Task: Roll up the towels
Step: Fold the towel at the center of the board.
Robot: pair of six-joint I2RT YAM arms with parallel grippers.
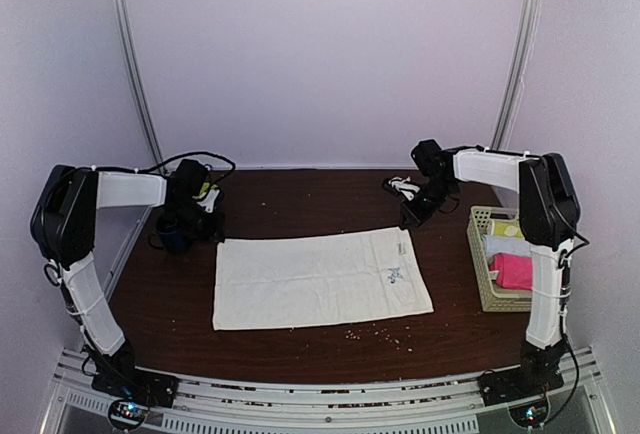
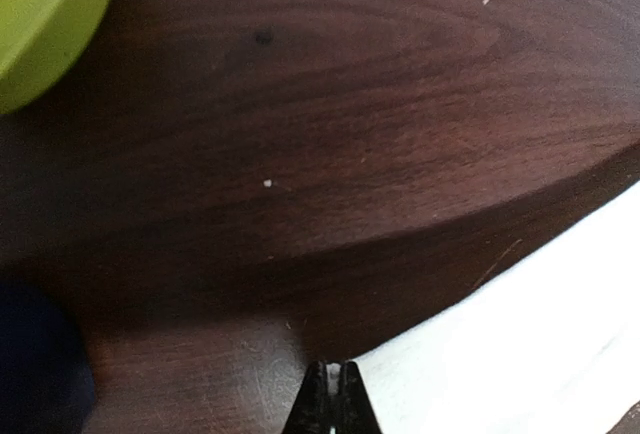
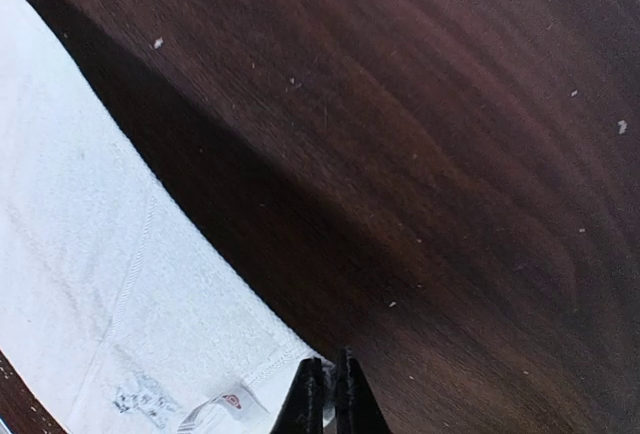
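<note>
Left gripper (image 2: 330,382) and right gripper (image 3: 328,376) are seen pinched shut, each on one far corner of the one cream towel (image 1: 315,279) (small blue mark (image 1: 394,274)), spread flat on the table (image 1: 300,204); one pink towel (image 1: 513,271) is lodged in the single basket (image 1: 476,254) at right.

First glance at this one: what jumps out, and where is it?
A cream towel lies spread flat in the middle of the table, a small blue mark near its right edge. The left claw and right claw are each shut on a far corner of it. At the table's right edge a basket holds a bright pink towel.
</note>
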